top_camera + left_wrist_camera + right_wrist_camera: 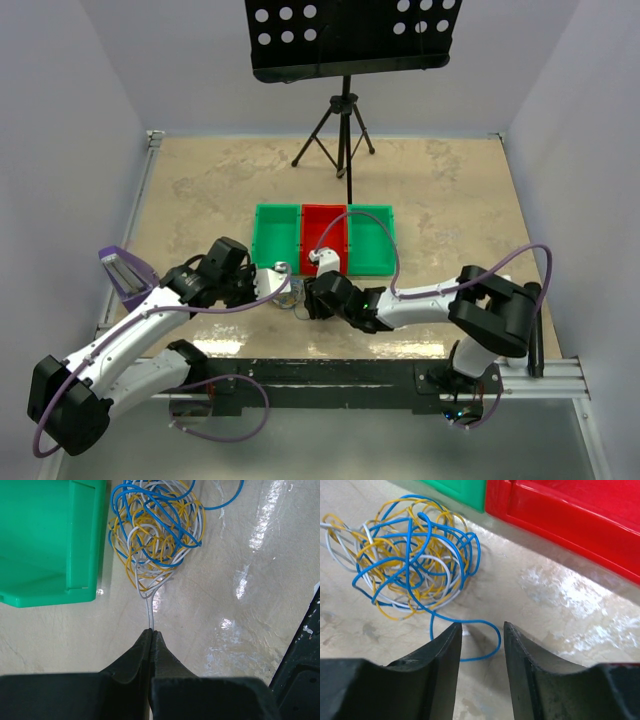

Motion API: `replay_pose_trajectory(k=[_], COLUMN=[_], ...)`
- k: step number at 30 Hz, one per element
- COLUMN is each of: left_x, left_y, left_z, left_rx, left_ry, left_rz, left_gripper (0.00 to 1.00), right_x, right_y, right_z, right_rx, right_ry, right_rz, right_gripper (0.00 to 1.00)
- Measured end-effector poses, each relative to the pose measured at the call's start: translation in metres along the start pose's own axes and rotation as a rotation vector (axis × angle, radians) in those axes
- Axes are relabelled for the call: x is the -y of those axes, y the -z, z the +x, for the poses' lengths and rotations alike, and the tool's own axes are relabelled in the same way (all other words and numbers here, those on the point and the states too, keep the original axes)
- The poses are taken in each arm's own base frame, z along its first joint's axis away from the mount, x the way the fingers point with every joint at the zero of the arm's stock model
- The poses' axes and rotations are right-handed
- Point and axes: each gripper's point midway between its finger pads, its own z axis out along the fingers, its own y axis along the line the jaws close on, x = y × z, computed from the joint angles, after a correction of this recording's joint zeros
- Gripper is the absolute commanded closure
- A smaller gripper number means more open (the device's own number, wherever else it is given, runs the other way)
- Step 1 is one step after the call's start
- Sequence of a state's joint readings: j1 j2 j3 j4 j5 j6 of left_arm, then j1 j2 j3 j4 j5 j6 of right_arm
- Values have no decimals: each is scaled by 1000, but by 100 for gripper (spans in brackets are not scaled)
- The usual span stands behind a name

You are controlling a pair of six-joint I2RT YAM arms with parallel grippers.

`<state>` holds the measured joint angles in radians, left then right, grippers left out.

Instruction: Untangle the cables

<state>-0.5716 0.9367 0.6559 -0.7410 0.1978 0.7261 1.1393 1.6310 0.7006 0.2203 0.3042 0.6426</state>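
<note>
The cables lie in one tangled ball of blue, yellow and whitish strands on the table, just in front of the bins. My left gripper is shut on a whitish strand that runs straight out of the ball's near edge. In the top view the left gripper sits left of the tangle and my right gripper sits right of it. The right gripper is open. A loose blue loop trailing from the cables lies on the table between its fingers, which do not touch it.
Three bins stand side by side behind the tangle: green, red, green. The left green bin is close beside the tangle, and the red bin is right of it. A music-stand tripod stands at the back.
</note>
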Motion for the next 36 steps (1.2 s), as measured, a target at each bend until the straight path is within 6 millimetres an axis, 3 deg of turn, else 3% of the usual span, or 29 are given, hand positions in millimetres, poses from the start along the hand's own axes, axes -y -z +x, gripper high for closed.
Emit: replay_pose_trajectory(k=[4, 10, 14, 19, 26, 36], left_x=[0, 9, 9, 6, 0, 1], left_y=[-1, -9, -11, -11, -12, -18], left_z=[2, 20, 22, 21, 24, 36], left_rx=[-2, -43, -49, -45, -62, -102], left_ry=[-8, -45, -57, -74, -98, -120], left_rz=[0, 12, 11, 0, -23, -31], left_gripper=[100, 100, 100, 100, 100, 100], right_x=[3, 6, -6, -15, -2, -1], right_y=[10, 12, 15, 16, 4, 12], right_z=[-3, -13, -17, -11, 4, -21], right_rx=[22, 50, 63, 55, 13, 76], right_ry=[9, 34, 94, 177, 231, 193], right_rz=[26, 69, 57, 31, 92, 154], right_gripper=[56, 54, 49, 47, 45, 43])
